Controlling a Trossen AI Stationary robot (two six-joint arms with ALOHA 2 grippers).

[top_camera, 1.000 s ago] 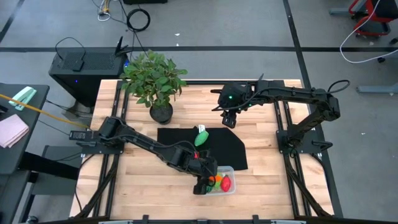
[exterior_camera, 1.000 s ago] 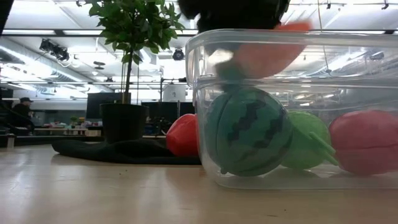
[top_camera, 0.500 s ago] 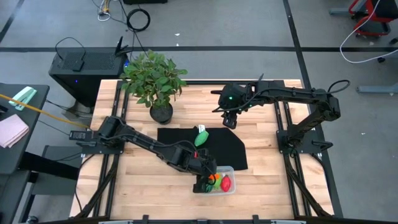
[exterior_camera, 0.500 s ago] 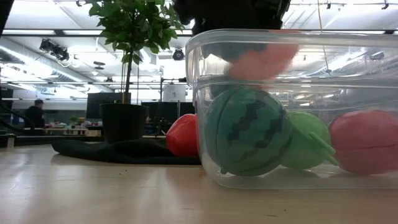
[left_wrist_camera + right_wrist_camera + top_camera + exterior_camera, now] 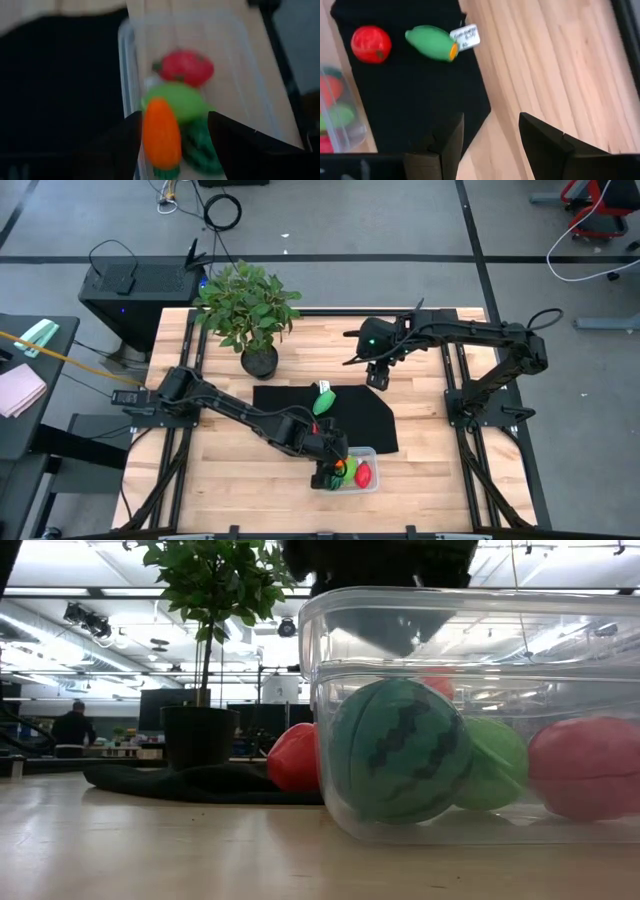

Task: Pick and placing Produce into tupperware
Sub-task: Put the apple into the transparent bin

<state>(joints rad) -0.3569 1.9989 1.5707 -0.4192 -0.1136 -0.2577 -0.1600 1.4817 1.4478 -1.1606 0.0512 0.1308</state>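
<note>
The clear tupperware tub (image 5: 366,483) stands on the wood near the table's near edge. It holds a striped green watermelon (image 5: 398,750), a light green piece (image 5: 495,765), a red piece (image 5: 588,765) and an orange carrot (image 5: 161,132). My left gripper (image 5: 174,120) hangs open over the tub's left end, its fingers on either side of the carrot. The carrot lies on the other produce. A red tomato (image 5: 371,44) and a green piece with a paper tag (image 5: 430,43) lie on the black mat (image 5: 365,420). My right gripper (image 5: 487,130) is open above the mat's far right edge.
A leafy potted plant (image 5: 250,310) stands at the far left of the table, beside the mat's far left corner. Bare wood (image 5: 555,65) lies to the right of the mat. A person (image 5: 73,728) stands far off in the room behind.
The orange carrot has gone down from the tub's rim into the tub and now lies on the other produce, mostly hidden behind the watermelon in the low view. My right gripper has shifted a little toward the table's right and near edges.
</note>
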